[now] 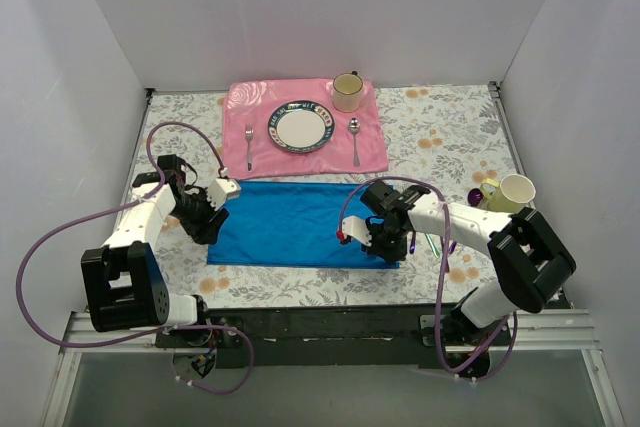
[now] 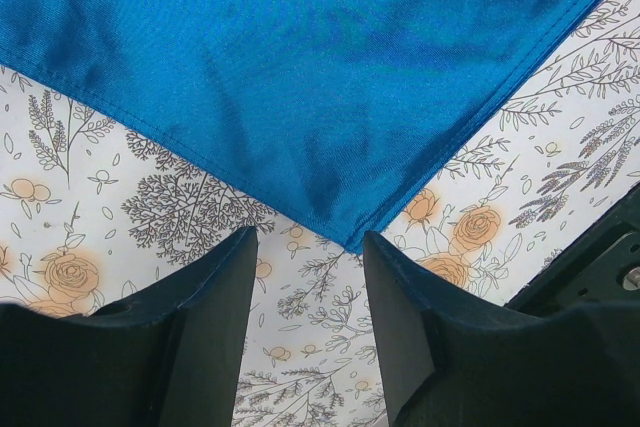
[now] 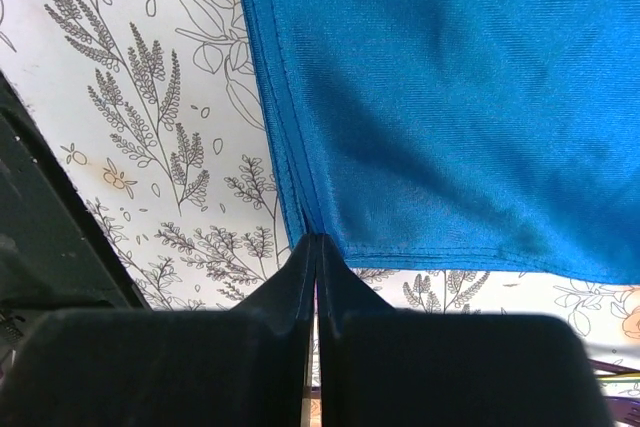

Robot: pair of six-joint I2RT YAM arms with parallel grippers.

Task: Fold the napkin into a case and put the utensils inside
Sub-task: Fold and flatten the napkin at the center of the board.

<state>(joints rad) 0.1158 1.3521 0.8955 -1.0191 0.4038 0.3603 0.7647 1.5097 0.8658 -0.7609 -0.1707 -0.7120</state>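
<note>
Napkin (image 1: 290,222), bright blue, lies flat as a wide rectangle on the flowered desk (image 1: 450,137), just on the near side of the pink placemat (image 1: 370,147). The left pincer (image 2: 305,247) is released, its jaws parted either side of the cloth's near left corner. The right pincer (image 3: 312,239) is clenched on the very tip of the near right corner, where layered hems show. Iridescent utensils (image 1: 432,243) peek out beside the right arm, off the cloth.
</note>
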